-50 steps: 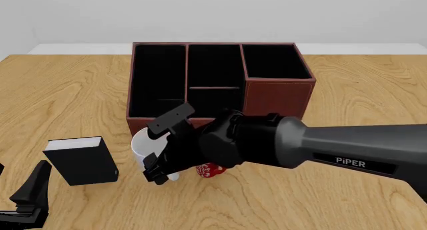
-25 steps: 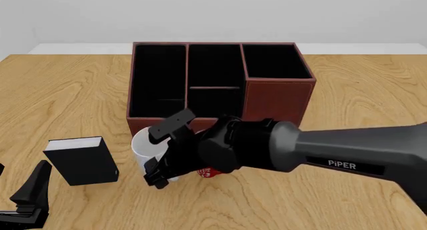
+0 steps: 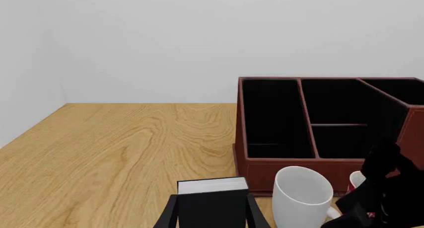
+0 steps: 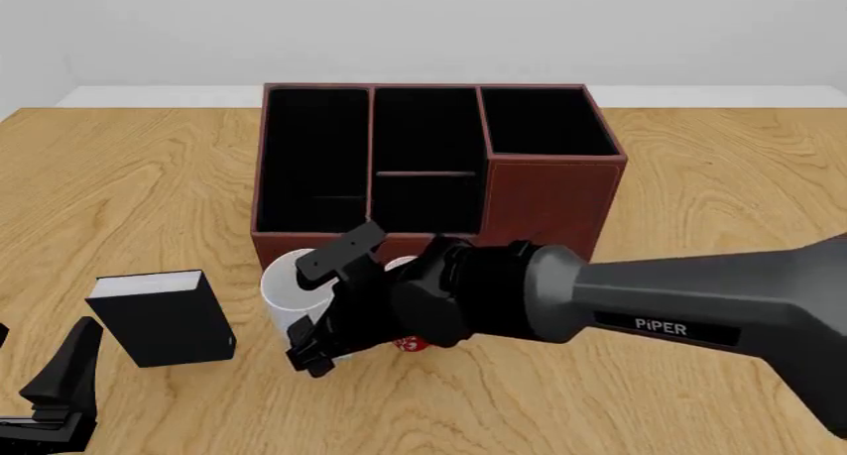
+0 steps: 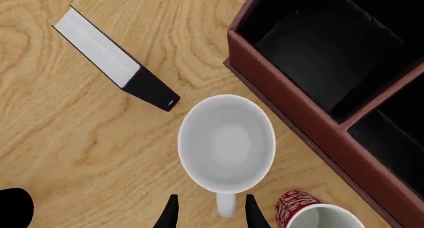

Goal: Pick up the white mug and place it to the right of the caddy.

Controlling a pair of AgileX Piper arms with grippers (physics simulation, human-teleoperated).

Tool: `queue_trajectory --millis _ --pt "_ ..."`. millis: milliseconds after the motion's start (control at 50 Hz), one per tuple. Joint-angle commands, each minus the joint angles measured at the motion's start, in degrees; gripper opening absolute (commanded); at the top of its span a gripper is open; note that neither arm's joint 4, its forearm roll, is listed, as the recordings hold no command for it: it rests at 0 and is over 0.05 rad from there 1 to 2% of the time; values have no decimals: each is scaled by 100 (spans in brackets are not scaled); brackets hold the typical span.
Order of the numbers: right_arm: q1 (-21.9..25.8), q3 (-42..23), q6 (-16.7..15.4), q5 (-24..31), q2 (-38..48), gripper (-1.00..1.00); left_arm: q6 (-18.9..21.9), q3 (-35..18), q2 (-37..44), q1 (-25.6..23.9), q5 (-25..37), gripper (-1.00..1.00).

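1. The right pincer point(image 5: 208, 213) hangs over the plain glossy white ceramic mug point(image 5: 227, 142), its two dark fingertips point(image 5: 171, 214) spread apart on either side of the mug's loop handle point(image 5: 226, 204); it is released and grips nothing yet.
2. To do this step well, I judge the pincer should drop straight so the handle stays centred between the tips, then close firmly on it or on the rim just above it, before any lift.
3. The small red mug with a white pattern point(image 5: 310, 212) stands just beside the handle, so a sideways drift could knock it.
4. The white mug stands upright on the wooden worktop point(image 4: 159, 187), just in front of the large dark reddish-brown caddy with black-lined compartments point(image 4: 549, 189), near its left front corner; the spot to the caddy's right lies well apart.
5. The small black book with white pages point(image 4: 162, 318) stands to the mug's left, apart from it.
6. The left pincer point(image 4: 54, 396) rests low at the worktop's near left edge; whether it is spread or clenched I cannot tell.
7. Against the front view a second ago, the right arm has eased lower and slightly left over the mug; the mug, book and caddy have not moved.
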Motion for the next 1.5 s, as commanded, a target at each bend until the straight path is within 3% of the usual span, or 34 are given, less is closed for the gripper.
queue_trajectory --millis 20,700,720,1080,1500 --pt "2 61 59 -83 40 100 0 0 0 0 0 100" --pt "60 121 172 -251 174 100 0 0 0 0 0 100" --pt "-16 110 97 -252 150 -100 0 0 0 0 0 100" --pt "97 25 17 -168 253 -100 0 0 0 0 0 100" --pt "108 -109 -374 10 299 -100 0 0 0 0 0 100"
